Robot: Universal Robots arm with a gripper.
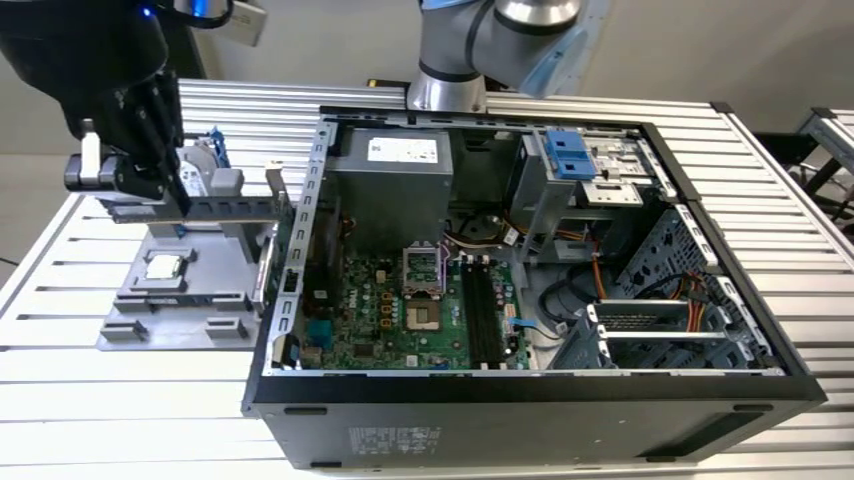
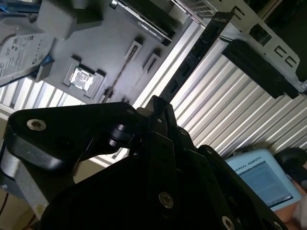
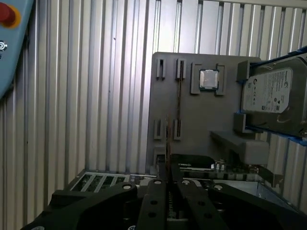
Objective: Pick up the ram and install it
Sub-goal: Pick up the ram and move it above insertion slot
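Over the slatted metal table (image 1: 120, 400), the hand (image 3: 168, 184) pinches the ram (image 1: 238, 207) above a grey tray (image 1: 174, 325) holding a white-labelled drive (image 3: 271, 96).

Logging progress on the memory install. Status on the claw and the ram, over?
Claw shut on the ram. Ram held above the gray tray, outside the computer case. Case wall stands between ram and green board.
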